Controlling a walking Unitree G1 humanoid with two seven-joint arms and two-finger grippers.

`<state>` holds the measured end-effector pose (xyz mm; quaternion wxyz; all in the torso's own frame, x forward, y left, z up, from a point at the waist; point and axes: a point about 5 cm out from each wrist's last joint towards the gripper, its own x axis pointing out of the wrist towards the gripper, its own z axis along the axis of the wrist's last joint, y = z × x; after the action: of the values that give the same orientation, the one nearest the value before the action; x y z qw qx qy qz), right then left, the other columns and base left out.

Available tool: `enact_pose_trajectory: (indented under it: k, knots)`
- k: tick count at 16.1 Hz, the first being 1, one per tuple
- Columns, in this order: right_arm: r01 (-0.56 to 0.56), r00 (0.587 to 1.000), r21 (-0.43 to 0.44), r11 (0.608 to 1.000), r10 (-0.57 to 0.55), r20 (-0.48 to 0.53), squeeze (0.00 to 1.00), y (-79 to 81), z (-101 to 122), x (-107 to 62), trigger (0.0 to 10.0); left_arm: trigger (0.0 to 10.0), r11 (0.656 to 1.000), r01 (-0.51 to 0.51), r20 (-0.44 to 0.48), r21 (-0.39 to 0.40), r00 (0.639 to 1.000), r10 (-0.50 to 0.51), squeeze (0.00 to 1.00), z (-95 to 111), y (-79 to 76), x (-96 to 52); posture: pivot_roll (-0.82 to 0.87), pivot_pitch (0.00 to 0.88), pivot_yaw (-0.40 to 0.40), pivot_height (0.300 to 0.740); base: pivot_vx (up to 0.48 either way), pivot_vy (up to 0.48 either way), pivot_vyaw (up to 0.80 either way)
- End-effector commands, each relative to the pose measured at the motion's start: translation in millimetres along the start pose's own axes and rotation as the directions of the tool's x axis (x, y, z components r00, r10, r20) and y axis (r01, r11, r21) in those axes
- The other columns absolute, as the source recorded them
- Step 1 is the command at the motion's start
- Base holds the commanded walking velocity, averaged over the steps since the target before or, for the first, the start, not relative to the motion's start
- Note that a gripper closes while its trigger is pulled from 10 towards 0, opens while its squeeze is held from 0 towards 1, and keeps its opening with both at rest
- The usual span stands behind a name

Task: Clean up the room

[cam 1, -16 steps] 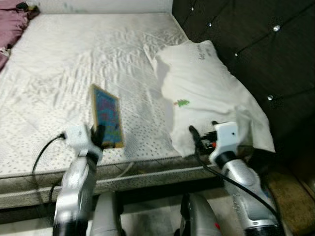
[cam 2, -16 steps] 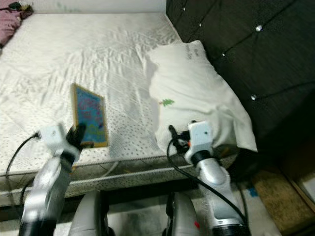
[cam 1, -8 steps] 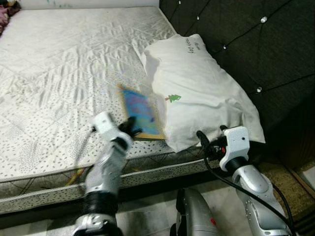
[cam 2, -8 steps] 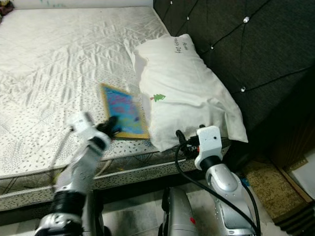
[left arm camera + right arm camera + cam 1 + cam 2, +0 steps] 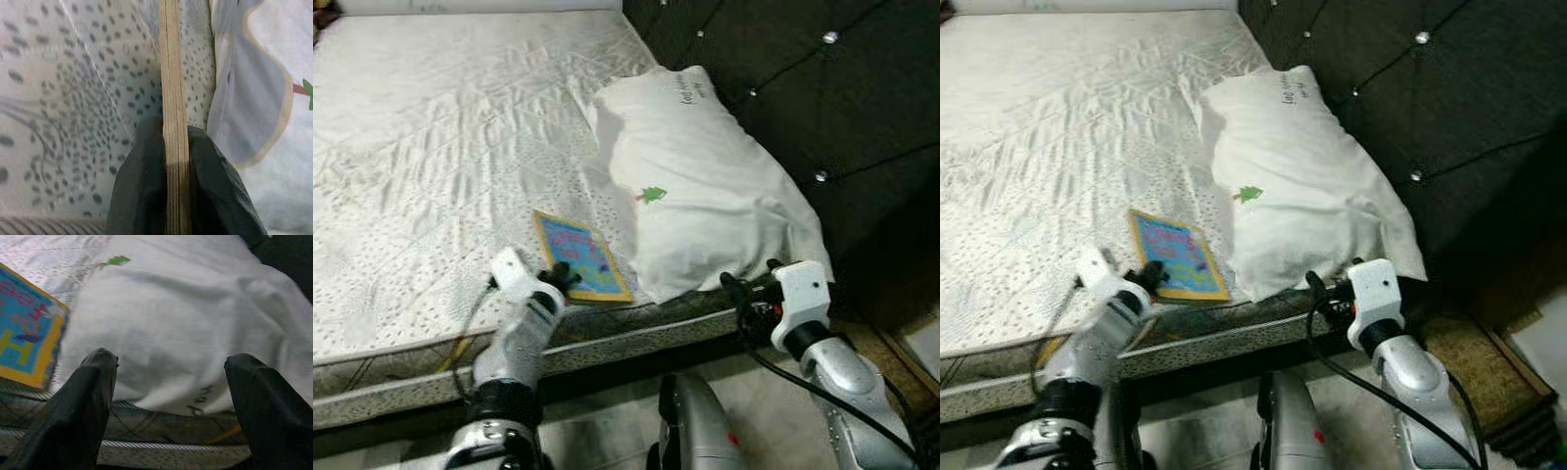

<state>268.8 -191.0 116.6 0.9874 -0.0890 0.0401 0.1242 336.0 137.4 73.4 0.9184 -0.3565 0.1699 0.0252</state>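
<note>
Mattress (image 5: 431, 127) filled most of the scene, w/ white pillow (image 5: 705, 186) by the dark headboard (image 5: 822, 108). Picture book (image 5: 579, 268) lay near the mattress edge, just beside the pillow, long axis running away from the robot. Left gripper (image 5: 560, 278) pinched the book's near edge, fingers (image 5: 142, 196) pressed on both faces. Right gripper (image 5: 744, 294) hovered spread before the pillow; left arm nearer the book.

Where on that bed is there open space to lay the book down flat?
The mattress lies bare from the pillow toward the far side. It is crowded by the near edge, where the book, pinched in the left gripper, lies beside the pillow.
</note>
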Motion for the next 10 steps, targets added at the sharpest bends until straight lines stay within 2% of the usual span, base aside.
enact_pose_trajectory:
  k: [1, 3, 7, 10]
  knots:
    - [0.024, 1.000, -0.006, 1.000, -0.024, -0.001, 0.00, -6.8, 2, -2.0, 10.0, 10.0, 0.999, -0.014, 0.014, 0.037, 1.000, 0.013, 0.00, 8, 7.8, 0.1, -0.14, 0.143, -0.079, 0.565, 0.000, 0.000, 0.00]
    - [0.012, 1.000, -0.001, 1.000, -0.012, 0.003, 0.00, -0.3, 2, -0.1, 10.0, 10.0, 0.997, -0.017, -0.020, 0.080, 1.000, 0.019, 0.00, 13, 19.0, 4.9, -0.13, 0.147, -0.086, 0.565, 0.000, 0.000, 0.00]
    - [-0.012, 1.000, -0.025, 1.000, 0.012, 0.021, 0.00, 5.0, 8, 0.3, 10.0, 10.0, 0.989, -0.018, -0.044, 0.146, 0.999, 0.024, 0.00, 28, 26.2, 15.4, -0.14, 0.151, -0.089, 0.565, 0.000, 0.000, 0.00]
    - [-0.006, 0.999, -0.029, 1.000, 0.007, 0.036, 0.00, 5.4, 14, 1.8, 10.0, 10.0, 0.986, 0.013, -0.120, 0.169, 0.993, 0.007, 0.00, 21, 27.7, 17.9, -0.15, 0.152, -0.088, 0.565, 0.000, 0.000, 0.00]
